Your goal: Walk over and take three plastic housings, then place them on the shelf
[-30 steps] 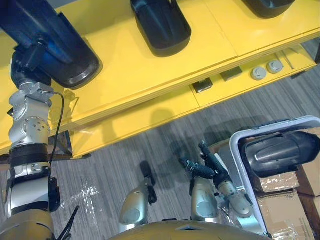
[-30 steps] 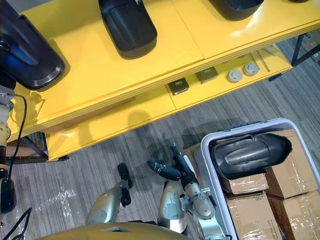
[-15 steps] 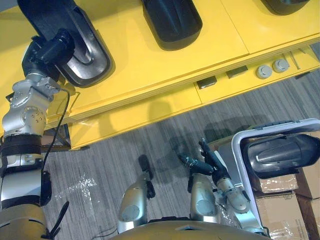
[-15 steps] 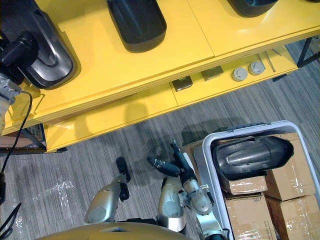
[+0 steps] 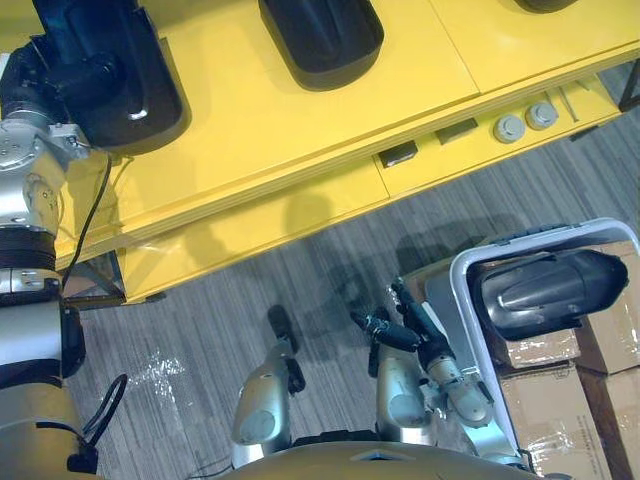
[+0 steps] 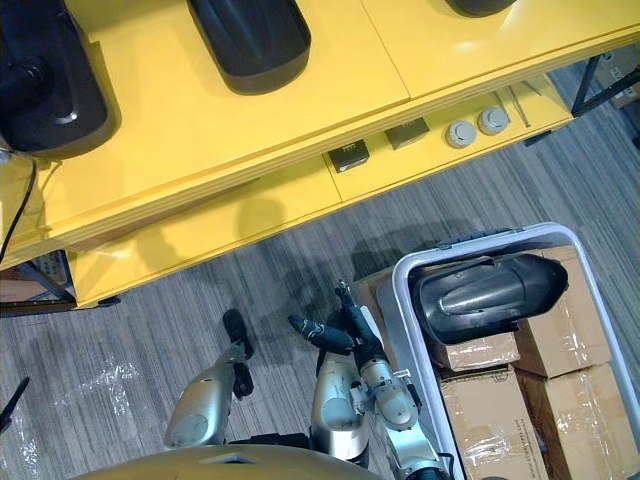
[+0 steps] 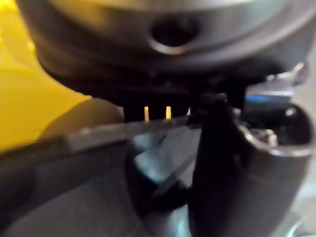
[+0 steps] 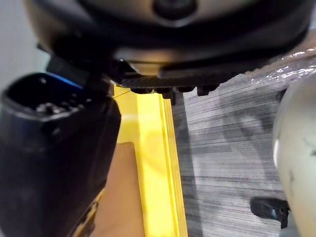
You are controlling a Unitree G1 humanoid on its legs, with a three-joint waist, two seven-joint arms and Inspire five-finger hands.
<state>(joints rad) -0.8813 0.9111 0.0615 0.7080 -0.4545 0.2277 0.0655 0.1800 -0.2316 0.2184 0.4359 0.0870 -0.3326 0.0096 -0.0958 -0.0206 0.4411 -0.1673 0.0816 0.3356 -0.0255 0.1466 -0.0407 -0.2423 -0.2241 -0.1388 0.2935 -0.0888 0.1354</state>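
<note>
Reaches up the left edge of the frame with the left hand point(image 5: 55, 78), laid against the left housing point(image 5: 125, 70) at the upper left, black on black; cannot tell from the head views or the blurred wrist view whether clasped round it or merely resting on it. On the top board of the yellow shelf point(image 5: 260, 140), that housing, with the middle housing point(image 5: 320, 35) well apart at the top centre and the right housing point(image 6: 480, 6) farther right, cut off by the top edge. At the lower right, a binned housing point(image 5: 545, 288), lying in the white bin point(image 5: 545, 237) above cardboard boxes point(image 6: 570, 335). Hangs low at the bottom centre with the right hand point(image 5: 418, 338), spread loose and empty over the grey striped floor point(image 5: 200, 330), just left of the bin. On the lower board of the shelf, two round grey discs point(image 5: 509, 127) side by side, and two small dark blocks point(image 5: 400, 154) to their left. Against half a second ago: a slight slide of the whole view, hence no real move of shelf or bin; then a bright grey rim showing along the left housing, now almost wholly dark; then a left arm slanting in from the lower left, now nearly straight up the frame edge; right hand in the same loose spread.
</note>
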